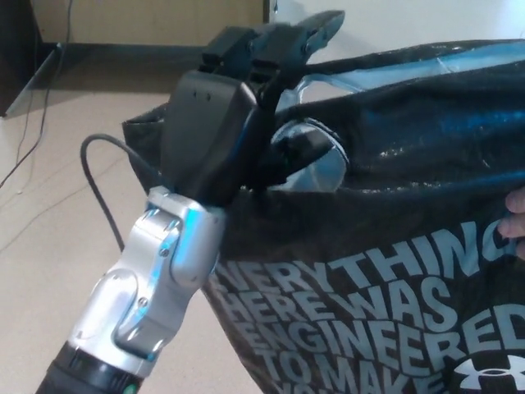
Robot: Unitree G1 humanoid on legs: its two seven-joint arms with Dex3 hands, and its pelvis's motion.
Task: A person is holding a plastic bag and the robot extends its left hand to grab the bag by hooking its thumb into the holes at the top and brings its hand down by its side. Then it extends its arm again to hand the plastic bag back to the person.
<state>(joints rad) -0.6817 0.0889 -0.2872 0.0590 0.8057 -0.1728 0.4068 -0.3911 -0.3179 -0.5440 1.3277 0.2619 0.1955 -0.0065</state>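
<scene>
Head view: bag (394, 246) fills the right half, long axis running left to right, top edge with its handle hole facing up toward the left hand (217, 123). Black glossy plastic, crinkled, pale blue lining showing at the hole, light block lettering across the front. Can't see into it, contents unknown. Left hand is mostly open at the bag's top edge, thumb (299, 152) hooked through the hole, two fingers (279, 41) over the rim above. Silver wrist, black cable looping beside it. A person's fingertips (515, 215) touch the bag at the right edge. Beige floor (57, 197) behind.
</scene>
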